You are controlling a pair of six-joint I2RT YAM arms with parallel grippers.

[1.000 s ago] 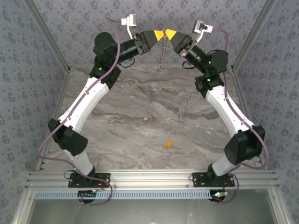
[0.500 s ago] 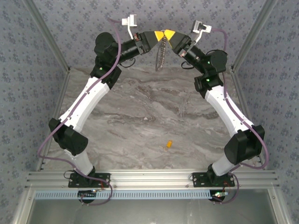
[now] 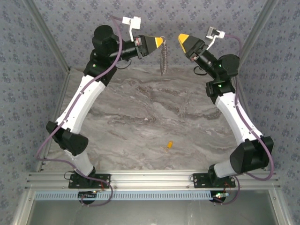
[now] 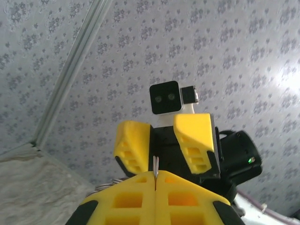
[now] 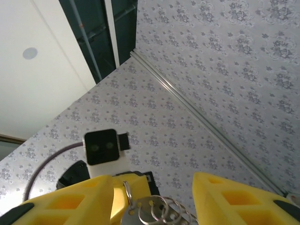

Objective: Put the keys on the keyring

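The left gripper [image 3: 161, 42] clamps the keyring [image 3: 163, 58] by its very top, loop dangling just below its tips, the right gripper [image 3: 183, 39] gaping wide close beside it, the key [image 3: 169, 145] on the counter [image 3: 140, 117] well below both, and so thin a pinch could let the floppy ring slip.

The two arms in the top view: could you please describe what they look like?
The left arm and right arm match: white links, black joints with small green lights, and a purple cable running alongside each. Each ends in ribbed, wedge-shaped yellow jaws beside a white camera bracket.
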